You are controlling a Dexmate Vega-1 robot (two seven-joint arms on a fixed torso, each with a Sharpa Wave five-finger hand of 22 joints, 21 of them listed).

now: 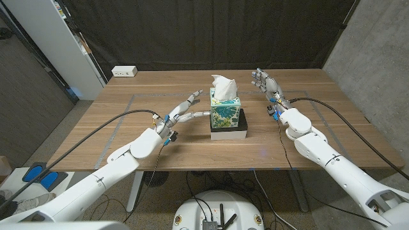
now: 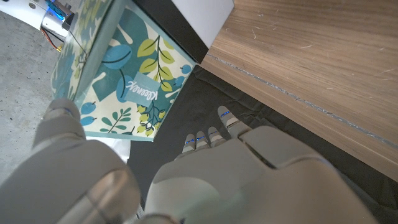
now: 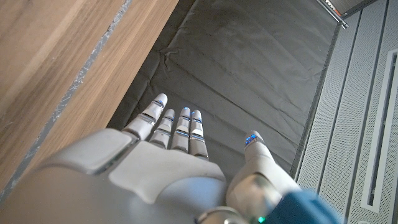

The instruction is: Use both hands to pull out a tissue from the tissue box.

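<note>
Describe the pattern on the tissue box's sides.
The tissue box has a teal ground with blue, yellow and green leaves; clearest in the left wrist view.

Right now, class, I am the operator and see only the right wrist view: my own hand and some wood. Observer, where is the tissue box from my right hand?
Observer: The tissue box stands at mid-table, on the left arm's side of your right hand, which is raised and apart from it.
Operator: What is the left hand doing?
Observer: The left hand reaches to the box's side, fingers apart, holding nothing.
</note>
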